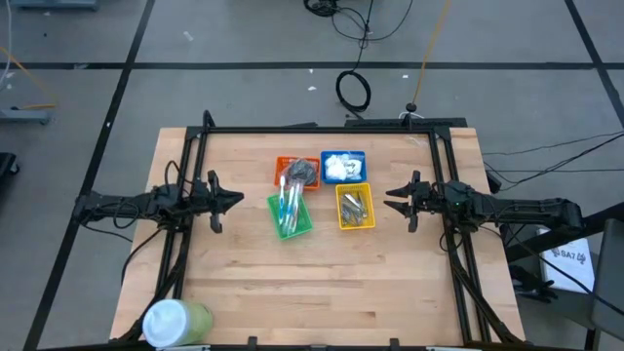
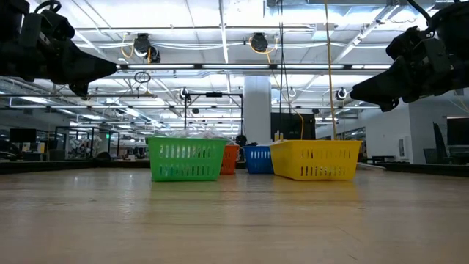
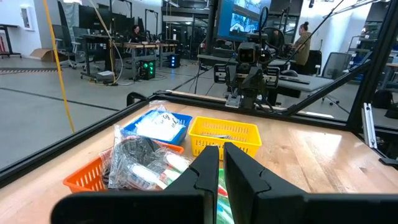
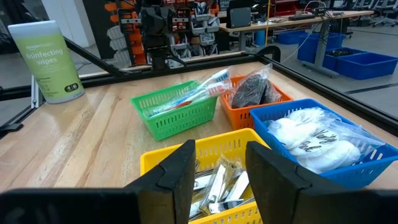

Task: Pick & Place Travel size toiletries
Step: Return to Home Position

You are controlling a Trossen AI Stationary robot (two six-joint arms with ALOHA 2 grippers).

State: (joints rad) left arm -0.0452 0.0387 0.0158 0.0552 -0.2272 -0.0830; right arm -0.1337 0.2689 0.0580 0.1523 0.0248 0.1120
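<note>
When you look down from above, the toothbrushes (image 1: 289, 207) lie in the green basket (image 1: 278, 232) at the middle; the clippers (image 1: 354, 207) lie in the yellow basket (image 1: 356, 226) just right of it; the white packets (image 1: 341, 166) fill the blue basket (image 1: 343, 153) above that; the dark discs (image 1: 303, 172) sit in the orange basket (image 1: 283, 164) left of the blue one; the left gripper (image 1: 229, 200) hangs at middle left and the right gripper (image 1: 395, 198) at middle right, both apart from the baskets; a big tub (image 1: 177, 320) stands at lower left. Seen from low down, both grippers hang high in the upper corners. In the left wrist view, the left fingers (image 3: 205, 171) are almost pressed together, holding nothing; in the right wrist view, the right fingers (image 4: 177, 168) are partly open, holding nothing.
</note>
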